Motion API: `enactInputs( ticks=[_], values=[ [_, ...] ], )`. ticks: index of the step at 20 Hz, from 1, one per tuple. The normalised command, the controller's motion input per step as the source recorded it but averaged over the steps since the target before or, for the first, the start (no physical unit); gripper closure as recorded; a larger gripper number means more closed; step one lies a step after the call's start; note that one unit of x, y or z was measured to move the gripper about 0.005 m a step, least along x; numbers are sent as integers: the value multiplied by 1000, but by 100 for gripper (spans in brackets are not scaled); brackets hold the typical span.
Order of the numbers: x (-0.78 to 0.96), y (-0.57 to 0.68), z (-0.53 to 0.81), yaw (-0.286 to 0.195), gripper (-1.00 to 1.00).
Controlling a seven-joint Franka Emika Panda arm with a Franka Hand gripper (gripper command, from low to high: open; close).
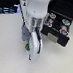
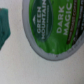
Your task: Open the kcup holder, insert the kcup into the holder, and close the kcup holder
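Note:
The kcup (image 2: 54, 29) fills most of the wrist view, its round green lid printed with white lettering and seen very close. In the exterior view only a small green patch of the kcup (image 1: 27, 45) shows beside the white wrist. My gripper (image 1: 31, 50) hangs low over the white table, in front of the kcup holder, and its fingers are too blurred to read. The kcup holder (image 1: 61, 37) is a black box at the exterior view's right. One of its drawers is pulled out, showing rows of round pods (image 1: 55, 22).
A white table (image 1: 7, 51) lies under everything. Dark blue clutter (image 1: 7, 10) lines the back edge at the exterior view's left. A teal shape (image 2: 4, 29) sits at the edge of the wrist view; I cannot tell what it is.

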Motion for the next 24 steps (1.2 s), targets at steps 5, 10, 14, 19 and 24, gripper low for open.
enactInputs(
  ticks=[5,10,14,19,24],
  values=[
    [74,-13,-28,-47,-100],
    [46,-49,-25,-54,-100],
    [32,-21,-2,-13,100],
    [-163,2,-6,-9,100],
    [-216,0,-18,0,100]
  ],
)
